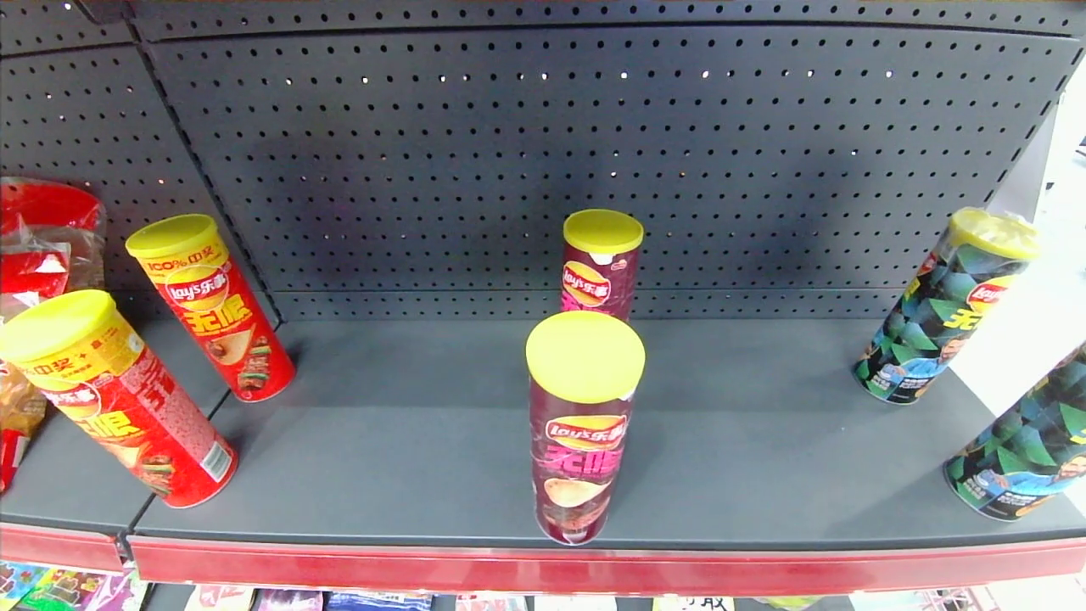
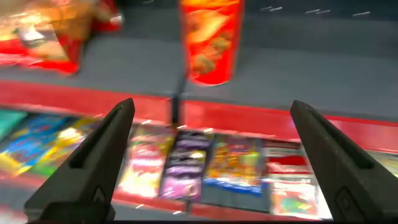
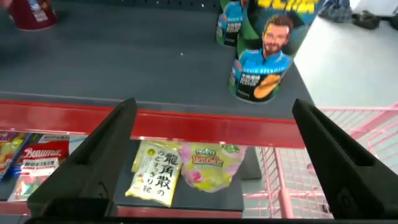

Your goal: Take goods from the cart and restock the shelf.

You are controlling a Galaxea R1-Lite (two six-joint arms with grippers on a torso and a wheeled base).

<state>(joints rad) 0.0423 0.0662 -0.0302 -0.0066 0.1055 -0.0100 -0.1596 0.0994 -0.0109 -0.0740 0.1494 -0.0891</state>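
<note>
Two maroon chip cans with yellow lids stand mid-shelf, one near the front edge (image 1: 582,424) and one at the back (image 1: 600,265). Two red cans (image 1: 210,305) (image 1: 114,395) stand on the left, two blue-green cans (image 1: 946,310) (image 1: 1022,450) on the right. My left gripper (image 2: 212,104) is open and holds nothing; it is in front of the shelf's red front lip (image 2: 261,118), below a red can (image 2: 211,37). My right gripper (image 3: 214,104) is open too, before the lip near a blue-green can (image 3: 264,56). A pink wire cart (image 3: 305,180) is beside it.
The grey shelf board (image 1: 407,407) has free room between the can groups. Red snack bags (image 1: 38,246) sit at the far left. A lower shelf holds snack packets (image 2: 186,168) (image 3: 155,177). A perforated back panel (image 1: 543,153) closes the shelf.
</note>
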